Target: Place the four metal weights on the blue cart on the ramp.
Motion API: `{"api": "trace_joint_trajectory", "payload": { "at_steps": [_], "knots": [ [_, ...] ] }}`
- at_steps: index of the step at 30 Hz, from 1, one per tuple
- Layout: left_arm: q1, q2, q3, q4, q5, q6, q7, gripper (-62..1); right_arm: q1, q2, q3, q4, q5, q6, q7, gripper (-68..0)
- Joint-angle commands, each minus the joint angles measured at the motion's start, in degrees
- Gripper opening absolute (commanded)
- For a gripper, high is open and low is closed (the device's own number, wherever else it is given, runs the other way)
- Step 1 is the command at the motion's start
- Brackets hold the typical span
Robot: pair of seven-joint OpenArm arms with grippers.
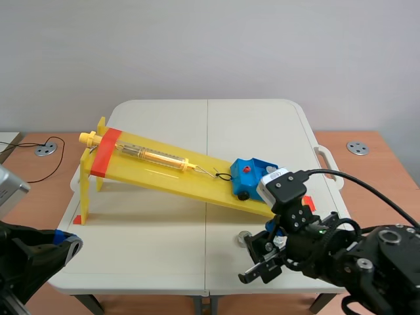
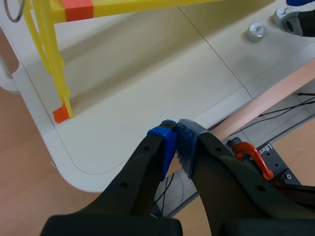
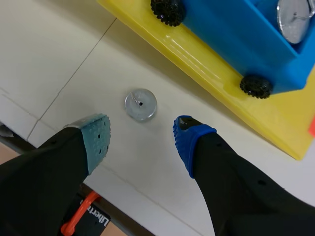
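A blue cart (image 1: 252, 176) with black wheels sits near the low end of the yellow ramp (image 1: 164, 174). In the right wrist view the blue cart (image 3: 236, 39) holds a metal weight (image 3: 294, 19) in its tray. One round metal weight (image 3: 140, 104) lies on the white table just ahead of my right gripper (image 3: 141, 135), which is open above it, fingers to either side. That weight shows in the scene view (image 1: 244, 237) and in the left wrist view (image 2: 256, 31). My left gripper (image 2: 176, 135) is shut on nothing, at the table's near left edge.
The ramp stands on yellow legs (image 2: 49, 59) with orange tape (image 1: 105, 152) at its high end. A spring scale (image 1: 154, 156) lies along the ramp, tied to the cart. The white table (image 1: 157, 249) has a centre seam. Brown side tables flank it.
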Motion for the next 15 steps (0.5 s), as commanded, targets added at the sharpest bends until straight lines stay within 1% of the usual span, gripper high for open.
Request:
{"api": "trace_joint_trajectory", "payload": {
  "at_steps": [1, 6, 8, 10, 15],
  "knots": [
    [-1.44, 0.31, -0.68, 4.04, -4.63, -1.18, -5.11, -56.9, 4.26, -0.07, 1.14, 3.76, 1.75, -2.82, 8.76, -38.2],
    [-2.12, 0.31, -0.68, 4.04, -4.63, -1.18, -5.11, -56.9, 5.97, -1.95, -1.14, 1.01, -0.17, -4.44, 9.57, -38.2],
    [-2.23, 0.31, -0.68, 4.04, -4.63, -1.18, -5.14, -56.9, 6.75, -2.47, -1.99, -0.37, -0.76, -4.66, 9.88, -38.2],
    [-2.23, 0.31, -0.68, 4.04, -4.63, -1.18, -5.11, -56.9, 7.37, -2.91, -2.73, -1.55, -1.60, -5.66, 10.29, -38.2],
    [-2.23, 0.31, -0.68, 4.04, -4.63, -1.18, -5.11, -56.9, 8.92, -3.10, -4.17, -3.78, -2.84, -7.48, 11.85, -38.3]
  ]
}}
